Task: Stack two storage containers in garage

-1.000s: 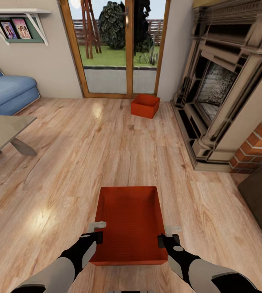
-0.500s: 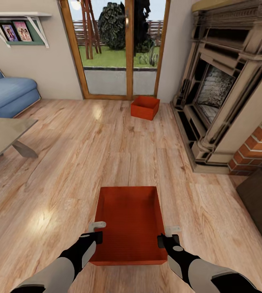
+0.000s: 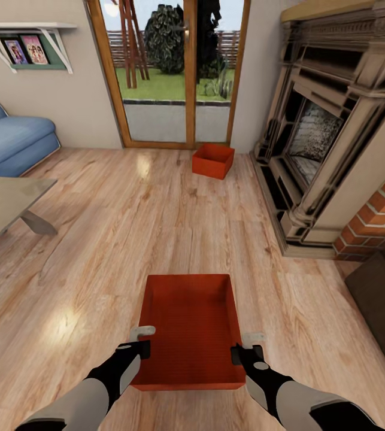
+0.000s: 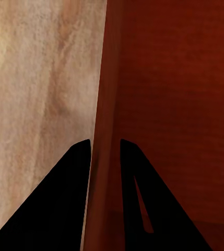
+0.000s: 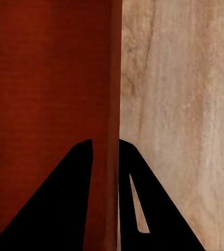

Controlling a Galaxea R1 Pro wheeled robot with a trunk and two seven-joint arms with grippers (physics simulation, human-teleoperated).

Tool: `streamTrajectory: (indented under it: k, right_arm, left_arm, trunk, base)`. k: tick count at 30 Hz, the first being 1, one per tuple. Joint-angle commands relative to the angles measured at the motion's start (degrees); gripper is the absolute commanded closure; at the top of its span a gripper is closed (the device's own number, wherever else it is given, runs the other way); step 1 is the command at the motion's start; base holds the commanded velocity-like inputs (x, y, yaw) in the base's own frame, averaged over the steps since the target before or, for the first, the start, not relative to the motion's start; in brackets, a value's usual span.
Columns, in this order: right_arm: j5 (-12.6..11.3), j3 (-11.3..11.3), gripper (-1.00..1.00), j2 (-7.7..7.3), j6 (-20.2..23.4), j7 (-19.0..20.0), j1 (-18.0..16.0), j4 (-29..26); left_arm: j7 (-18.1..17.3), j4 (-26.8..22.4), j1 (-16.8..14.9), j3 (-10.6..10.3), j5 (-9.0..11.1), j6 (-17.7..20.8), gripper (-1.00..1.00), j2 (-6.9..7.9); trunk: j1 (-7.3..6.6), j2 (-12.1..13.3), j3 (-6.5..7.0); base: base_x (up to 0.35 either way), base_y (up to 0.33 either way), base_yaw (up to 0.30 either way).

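Since a second earlier the whole head view had slid a little: the far bin [image 3: 214, 160] and the fireplace [image 3: 330, 137] sat slightly lower, so you had shifted the camera, not moved the things. The near bin [image 3: 189, 329] kept its place between your grippers. Your left gripper [image 3: 142, 339] was clamped on the bin's left wall, one finger [image 4: 65, 198] outside and one inside; your right gripper [image 3: 245, 345] pinched the right wall the same way, with a finger [image 5: 65, 198] inside the bin. The held bin was empty, its ribbed bottom bare. The far bin stood well ahead of both grippers on the wood floor [image 3: 96, 239], near the glass door [image 3: 168, 72], just beside the fireplace; its inside looked empty too
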Motion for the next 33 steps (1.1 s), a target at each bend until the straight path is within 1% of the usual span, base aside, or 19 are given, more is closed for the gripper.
streamTrajectory:
  k: [1, 33]
  right_arm:
    - [-0.1, -1.3, 1.0, 0.12, -0.1, -0.2, 0.0, 0.2]
    - [-0.3, -1.3, 1.0, 0.2, -0.2, -0.2, 0.0, 0.2]
  left_arm:
    - [1.0, -0.3, 0.0, 0.9, -1.4, 0.4, 1.0, 0.08]
    - [1.0, -0.5, 0.0, 0.9, -1.4, 0.4, 1.0, 0.16]
  trunk:
    - [-0.23, 0.4, 0.15]
    - [-7.26, 13.2, 5.89]
  base:
    - [0.0, 0.0, 0.0]
    - [0.0, 0.0, 0.0]
